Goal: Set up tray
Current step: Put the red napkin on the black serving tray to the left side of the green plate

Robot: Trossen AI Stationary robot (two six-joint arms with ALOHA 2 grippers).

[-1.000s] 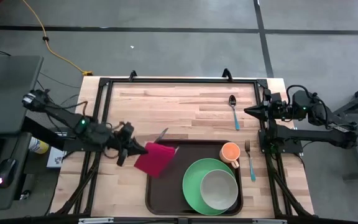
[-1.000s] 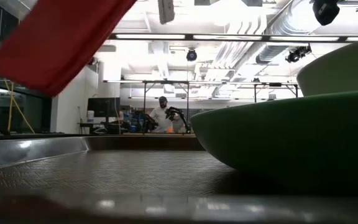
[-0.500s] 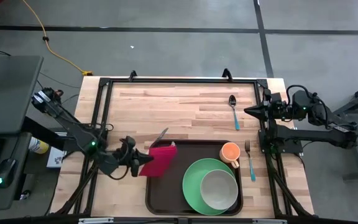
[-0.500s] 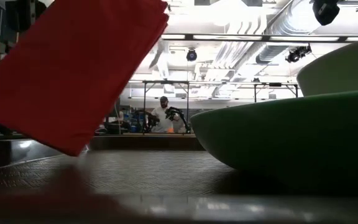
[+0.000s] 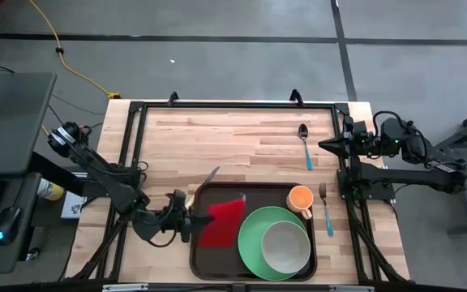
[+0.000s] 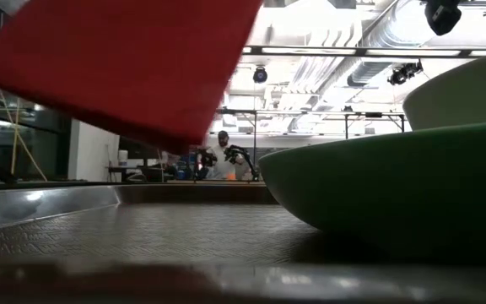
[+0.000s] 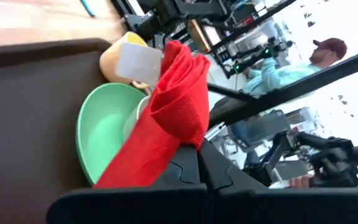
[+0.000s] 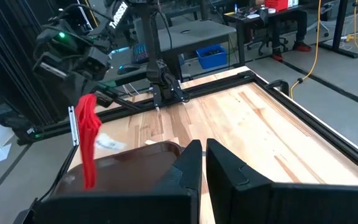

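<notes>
The tray lies at the table's near edge; plate with bowl fills its right half, cup at its right far corner; the left half is bare. The left gripper, at the tray's left rim, pinches the napkin above that bare part. The right gripper, jaws pressed together, waits at the table's right edge beside the spoon.

The tray, dark brown with rounded corners and a raised rim, lies flat at the table's near edge.
</notes>
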